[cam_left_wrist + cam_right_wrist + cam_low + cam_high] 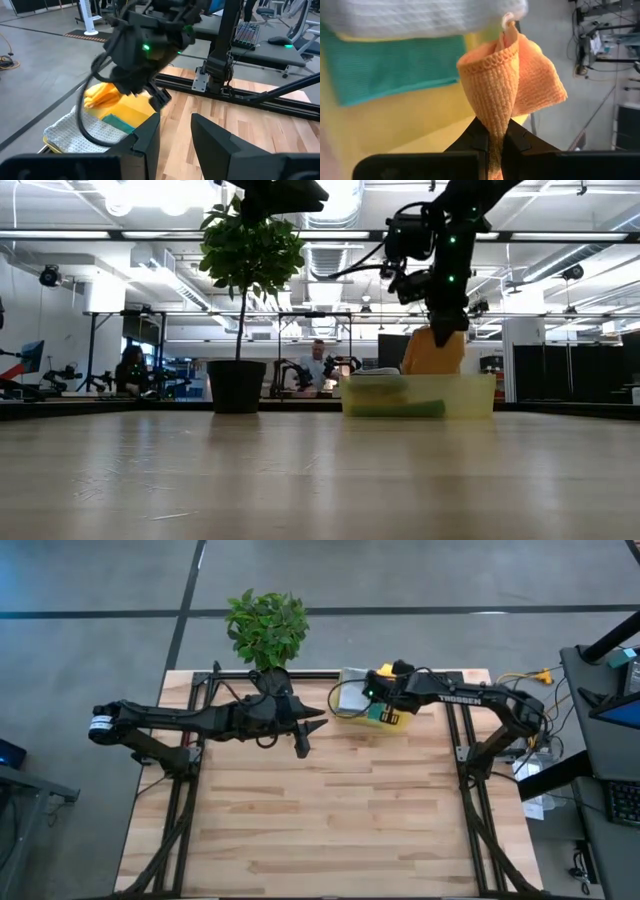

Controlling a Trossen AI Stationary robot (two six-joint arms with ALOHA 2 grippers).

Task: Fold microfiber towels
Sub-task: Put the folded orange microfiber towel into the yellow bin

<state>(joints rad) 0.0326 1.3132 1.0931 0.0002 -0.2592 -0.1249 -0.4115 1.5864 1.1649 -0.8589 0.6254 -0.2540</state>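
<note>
Pinched tight, the right gripper's [492, 137] jaws clamp a fold of the orange towel [512, 85], which bunches up from the fingertips into a loose cone. That gripper [445, 320] hangs over the yellow bin [470, 395] at the far edge of the counter [330, 810], and the orange cloth [433, 352] droops from it, its lower part reaching down to the bin. Inside the bin lie the other cloths: the teal towel [390, 65] spread flat, the light grey towel [420, 15] beside it and partly over it, and a yellow towel [132, 110] that I can't cleanly separate from the bin's own yellow wall.

Beside the bin, on the side toward the potted plant [266, 628], the left gripper [302, 745] waits above the bare counter. Its jaws stand parted, a clear gap between the two dark fingers [150, 135], and they grip nothing. From its own camera the right arm [145, 45] looms over the bin with the orange cloth [102, 94] dangling under it.
</note>
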